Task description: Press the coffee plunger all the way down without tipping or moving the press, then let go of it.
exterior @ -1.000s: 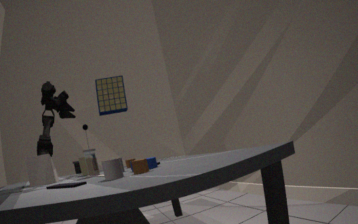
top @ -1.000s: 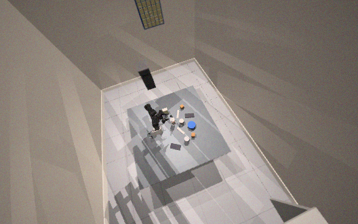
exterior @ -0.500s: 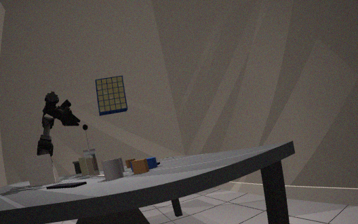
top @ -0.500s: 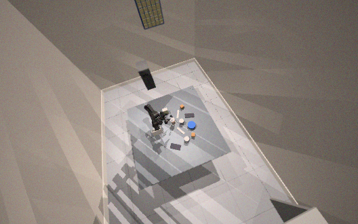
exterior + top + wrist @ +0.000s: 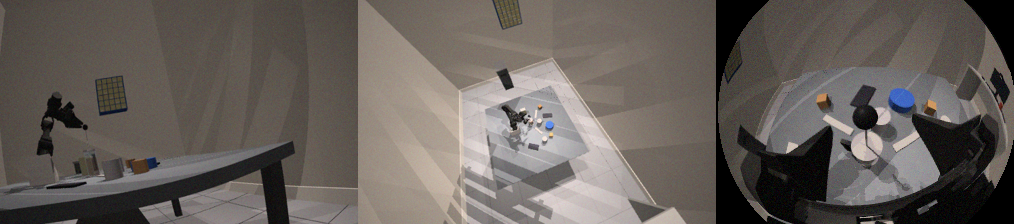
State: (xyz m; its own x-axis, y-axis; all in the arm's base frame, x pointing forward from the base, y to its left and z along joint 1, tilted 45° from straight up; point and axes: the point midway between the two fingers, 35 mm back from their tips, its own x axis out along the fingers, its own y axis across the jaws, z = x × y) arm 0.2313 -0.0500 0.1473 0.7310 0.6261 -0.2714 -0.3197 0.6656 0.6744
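Wrist view — tool [image 5: 870, 137] spread wide, gripping nothing, plunger knob [image 5: 864, 117] framed between its fingers. Rod raised above the press [image 5: 90, 161] on the counter [image 5: 190, 170] — knob untouched.

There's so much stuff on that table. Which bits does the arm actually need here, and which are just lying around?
Needed:
coffee press
plunger knob
gripper, jaws open and empty

Lying about:
blue disc
orange cubes
grey cylinder
dark flat slab

You're looking at a bare, windowless test room: plain beige walls [image 5: 220, 68], a tiled floor [image 5: 271, 210], a gridded calibration panel [image 5: 111, 95], and one dark table [image 5: 190, 173] carrying scattered blocks.
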